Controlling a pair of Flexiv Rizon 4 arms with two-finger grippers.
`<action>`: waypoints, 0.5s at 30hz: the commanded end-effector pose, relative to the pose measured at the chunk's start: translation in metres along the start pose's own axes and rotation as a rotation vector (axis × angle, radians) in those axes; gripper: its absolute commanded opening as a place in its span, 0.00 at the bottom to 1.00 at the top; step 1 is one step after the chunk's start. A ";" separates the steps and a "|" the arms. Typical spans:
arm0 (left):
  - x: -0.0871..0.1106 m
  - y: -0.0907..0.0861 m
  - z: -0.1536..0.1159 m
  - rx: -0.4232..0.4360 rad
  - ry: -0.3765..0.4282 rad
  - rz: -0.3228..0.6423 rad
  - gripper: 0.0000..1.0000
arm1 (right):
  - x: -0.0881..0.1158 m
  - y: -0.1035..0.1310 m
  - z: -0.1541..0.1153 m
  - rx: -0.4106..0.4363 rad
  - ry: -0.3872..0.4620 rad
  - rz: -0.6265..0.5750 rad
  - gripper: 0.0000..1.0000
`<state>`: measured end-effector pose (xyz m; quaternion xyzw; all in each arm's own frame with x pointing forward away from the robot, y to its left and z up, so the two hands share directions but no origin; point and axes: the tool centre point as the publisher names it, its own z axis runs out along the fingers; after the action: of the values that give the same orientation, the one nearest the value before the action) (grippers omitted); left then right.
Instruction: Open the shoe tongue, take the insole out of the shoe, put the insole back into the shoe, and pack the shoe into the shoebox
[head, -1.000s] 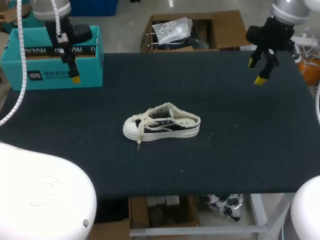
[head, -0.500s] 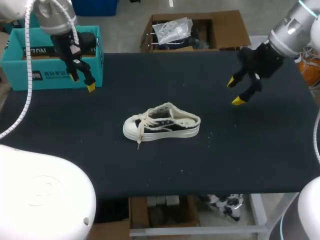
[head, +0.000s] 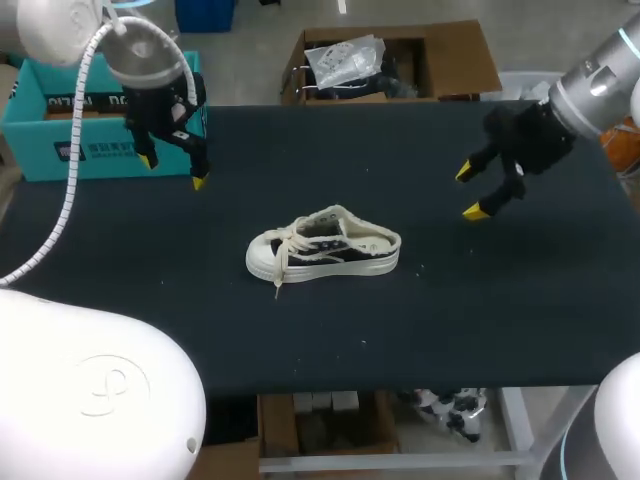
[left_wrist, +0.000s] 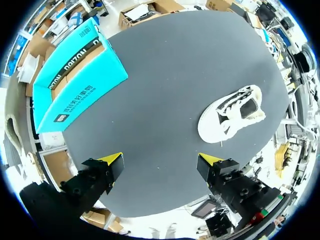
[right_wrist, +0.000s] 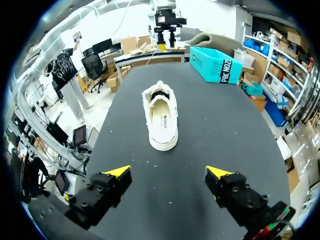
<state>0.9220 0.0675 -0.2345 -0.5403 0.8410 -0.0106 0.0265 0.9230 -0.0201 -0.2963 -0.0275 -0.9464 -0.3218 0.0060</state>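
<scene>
A white and black shoe (head: 322, 246) with loose laces lies on its sole in the middle of the dark table (head: 420, 320), toe toward my left. Its pale insole (right_wrist: 163, 117) shows inside the opening. A teal shoebox (head: 95, 125) stands at the table's back left corner. My left gripper (head: 172, 171) hangs open in front of the box, well back and left of the shoe (left_wrist: 231, 112). My right gripper (head: 468, 191) hangs open over the table's right part, its fingers pointing at the heel of the shoe (right_wrist: 161, 116). Both grippers (left_wrist: 160, 159) (right_wrist: 169, 171) hold nothing.
The teal shoebox (left_wrist: 70, 75) (right_wrist: 216, 62) is the only other thing on the table. My left arm (right_wrist: 165, 22) shows beyond the shoe in the right wrist view. Bare dark tabletop surrounds the shoe on every side.
My left gripper has come down and rightward from over the shoebox to in front of it. My right gripper moved left and toward the shoe from the back right corner.
</scene>
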 end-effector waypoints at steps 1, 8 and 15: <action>0.027 -0.014 0.003 -0.090 0.000 -0.170 1.00 | 0.003 0.001 0.017 -0.026 0.004 0.026 1.00; 0.083 -0.021 0.016 -0.149 -0.004 -0.421 1.00 | 0.015 0.005 0.059 -0.111 0.040 0.037 1.00; 0.116 -0.032 0.018 -0.150 0.001 -0.494 1.00 | 0.019 0.015 0.089 -0.169 0.048 0.013 1.00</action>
<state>0.8972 -0.0377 -0.2522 -0.7222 0.6907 0.0193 -0.0331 0.9045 0.0405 -0.3451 -0.0265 -0.9185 -0.3933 0.0311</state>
